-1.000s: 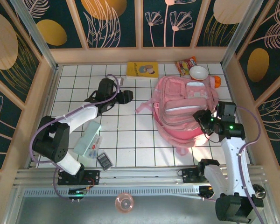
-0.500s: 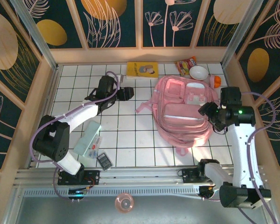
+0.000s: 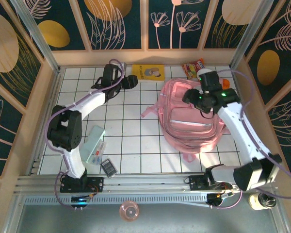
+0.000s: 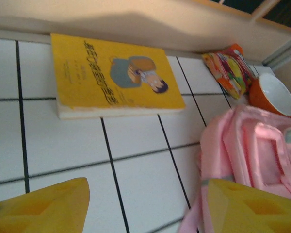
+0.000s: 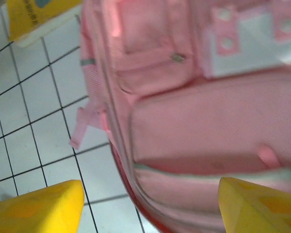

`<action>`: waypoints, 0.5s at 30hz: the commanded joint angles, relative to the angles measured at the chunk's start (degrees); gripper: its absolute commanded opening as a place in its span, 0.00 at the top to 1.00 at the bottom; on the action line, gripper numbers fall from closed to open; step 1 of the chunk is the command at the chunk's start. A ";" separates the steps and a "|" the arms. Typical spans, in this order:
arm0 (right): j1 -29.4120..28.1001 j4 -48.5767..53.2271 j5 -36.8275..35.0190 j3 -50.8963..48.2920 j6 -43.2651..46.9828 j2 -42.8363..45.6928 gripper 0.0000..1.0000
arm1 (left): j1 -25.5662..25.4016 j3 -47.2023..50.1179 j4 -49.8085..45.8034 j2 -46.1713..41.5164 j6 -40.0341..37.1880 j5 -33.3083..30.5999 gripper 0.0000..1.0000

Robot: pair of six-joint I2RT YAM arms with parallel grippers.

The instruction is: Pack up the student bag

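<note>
Swung forward within the last second: right gripper (image 3: 191, 97) over the bag (image 3: 191, 121), left gripper (image 3: 131, 81) just short of the book (image 3: 148, 73). Both with jaws apart, empty. Bag flat, right of centre. Still approaching; likely next, lower onto the book's edge and pinch.

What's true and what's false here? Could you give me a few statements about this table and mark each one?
1. The pink backpack lies flat on the white tiled table. True.
2. The yellow book is packed inside the pink backpack. False: it lies on the tiles by the back wall, beside the backpack.
3. The left gripper is open with nothing between its fingers. True.
4. The right gripper is clamped on the snack packet. False: it hovers open over the pink backpack, and the snack packet lies by the back wall.
</note>
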State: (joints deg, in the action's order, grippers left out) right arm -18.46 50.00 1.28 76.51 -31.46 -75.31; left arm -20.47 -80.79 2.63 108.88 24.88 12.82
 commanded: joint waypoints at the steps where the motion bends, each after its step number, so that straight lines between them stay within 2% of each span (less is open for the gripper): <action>1: -1.61 -17.69 -0.93 0.94 4.96 -4.36 0.27 | 1.08 -6.24 -1.49 4.75 -0.38 -1.53 0.36; 8: -1.12 -35.08 -3.79 4.52 7.67 -18.21 0.28 | 2.43 -20.20 -3.06 17.71 3.79 -3.31 0.40; 15: -0.68 -42.41 -2.53 12.75 9.55 -32.60 0.29 | 2.58 -38.11 -9.07 31.33 7.67 -5.38 0.47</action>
State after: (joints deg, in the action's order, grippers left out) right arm -19.44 14.44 -0.60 85.01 -24.14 -104.25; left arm -18.31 -112.64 -2.02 136.46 29.82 8.95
